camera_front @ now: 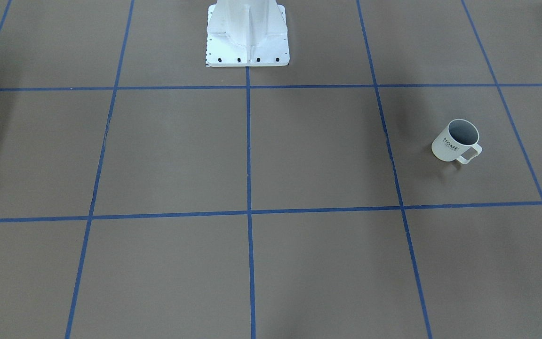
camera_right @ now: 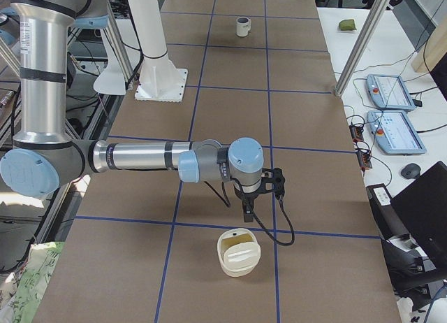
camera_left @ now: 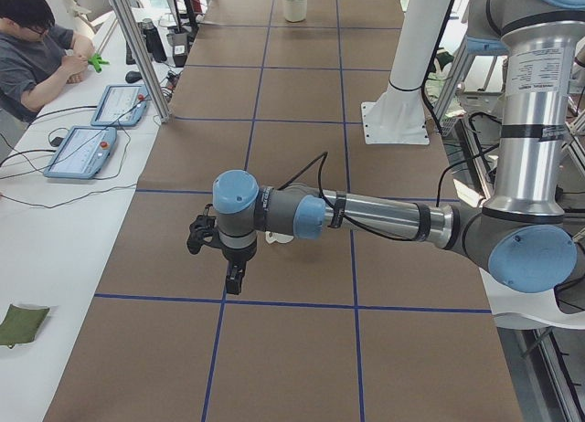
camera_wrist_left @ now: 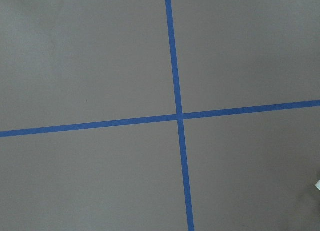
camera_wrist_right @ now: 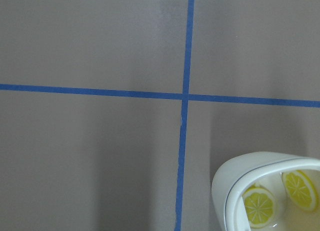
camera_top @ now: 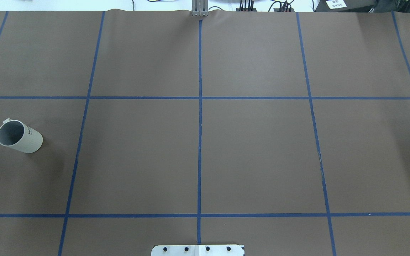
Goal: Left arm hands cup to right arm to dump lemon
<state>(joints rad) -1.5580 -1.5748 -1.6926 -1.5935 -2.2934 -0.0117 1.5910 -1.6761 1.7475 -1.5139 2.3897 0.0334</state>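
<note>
The cup [camera_front: 457, 141] is a white mug with "HOME" on its side, standing upright on the brown table toward the robot's left end. The overhead view shows the cup [camera_top: 19, 137] with only grey inside; the lemon is not in view. In the exterior left view my left gripper [camera_left: 235, 280] hangs high over the table, beside a white sliver of the cup [camera_left: 283, 238] behind the forearm. My right gripper [camera_right: 248, 212] hangs over the other end, far from the cup [camera_right: 242, 26]. I cannot tell whether either gripper is open or shut.
A cream bowl [camera_right: 239, 252] with yellow slice shapes inside sits just below the right gripper, also in the right wrist view as the bowl [camera_wrist_right: 260, 191]. The white robot pedestal [camera_front: 247, 37] stands at mid-table. A person [camera_left: 37, 47] sits at a side table with tablets.
</note>
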